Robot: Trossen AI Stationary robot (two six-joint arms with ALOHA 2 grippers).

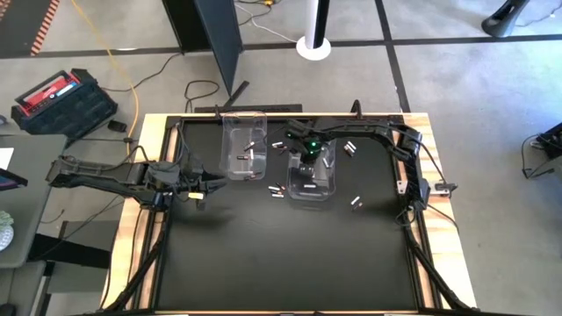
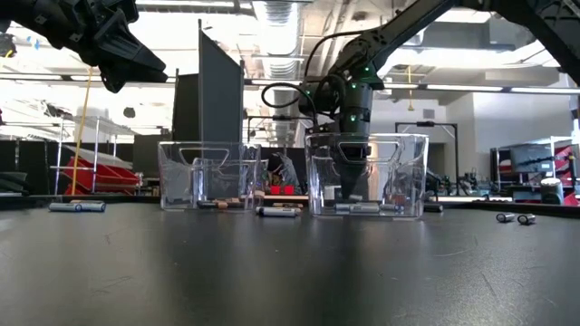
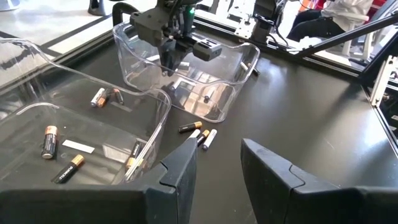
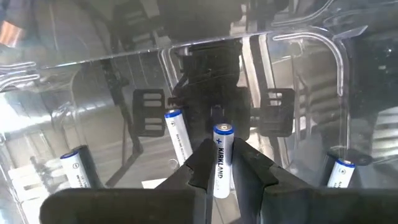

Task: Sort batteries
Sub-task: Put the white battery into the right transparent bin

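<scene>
Right claw (image 4: 221, 163) is down inside the right bin (image 1: 313, 180), pinching a white battery (image 4: 222, 158), probably to drop it beside similar ones. Left claw (image 3: 214, 171) hangs apart, waiting near the other bin (image 1: 244, 145).

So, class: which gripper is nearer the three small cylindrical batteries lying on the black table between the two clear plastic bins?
Right. The right gripper is down inside the right-hand clear bin beside those batteries; the left gripper waits beyond the other bin, farther off.
</scene>
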